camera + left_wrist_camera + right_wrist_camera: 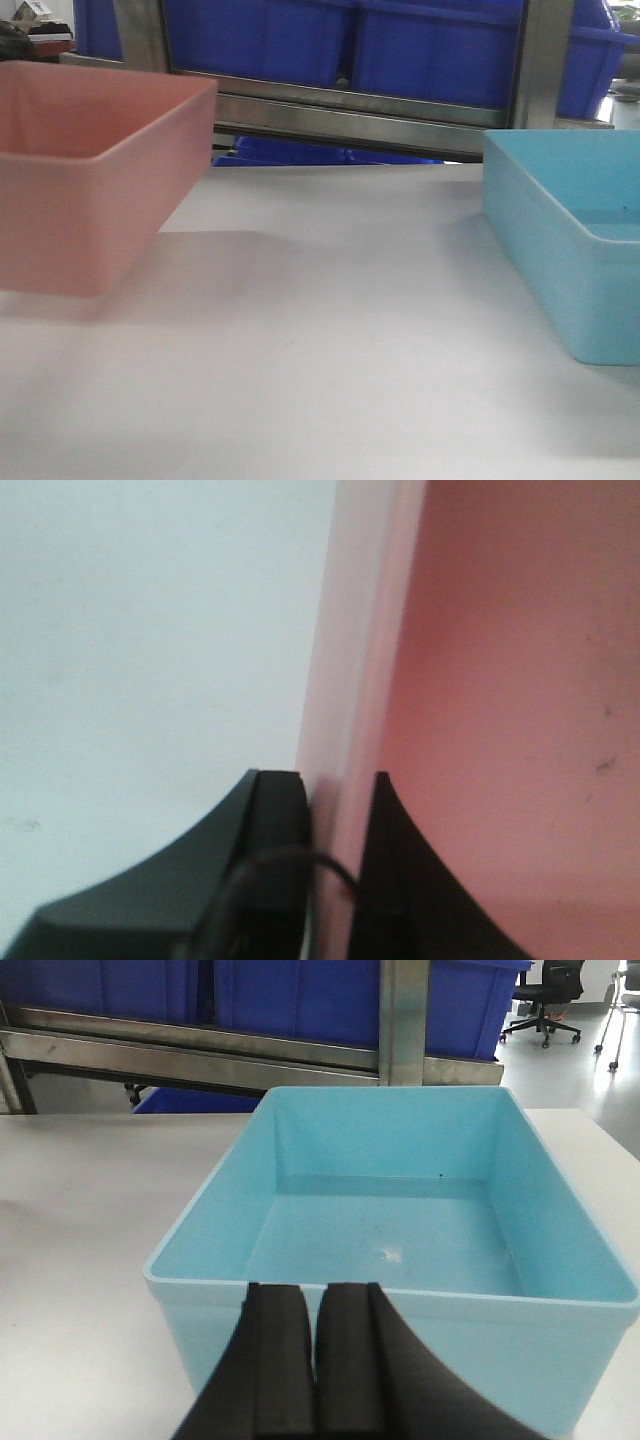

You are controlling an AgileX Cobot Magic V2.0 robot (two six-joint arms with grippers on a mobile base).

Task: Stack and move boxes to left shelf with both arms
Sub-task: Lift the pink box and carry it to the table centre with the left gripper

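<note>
The salmon pink box (90, 180) is at the left of the white table, and the light blue box (570, 250) at the right, both open side up. In the left wrist view my left gripper (330, 780) is shut on the pink box (500, 680). One finger is outside its side wall and the other is inside. My right gripper (316, 1288) is shut with nothing between its fingers. It hangs just short of the near wall of the light blue box (400, 1230), which is empty. Neither arm shows in the front view. The left shelf is out of view.
A steel rack frame (350, 110) holding dark blue storage bins (430, 50) stands along the table's far edge. The white table (320, 380) runs between the two boxes. An office chair (545, 1000) stands on the floor at the far right.
</note>
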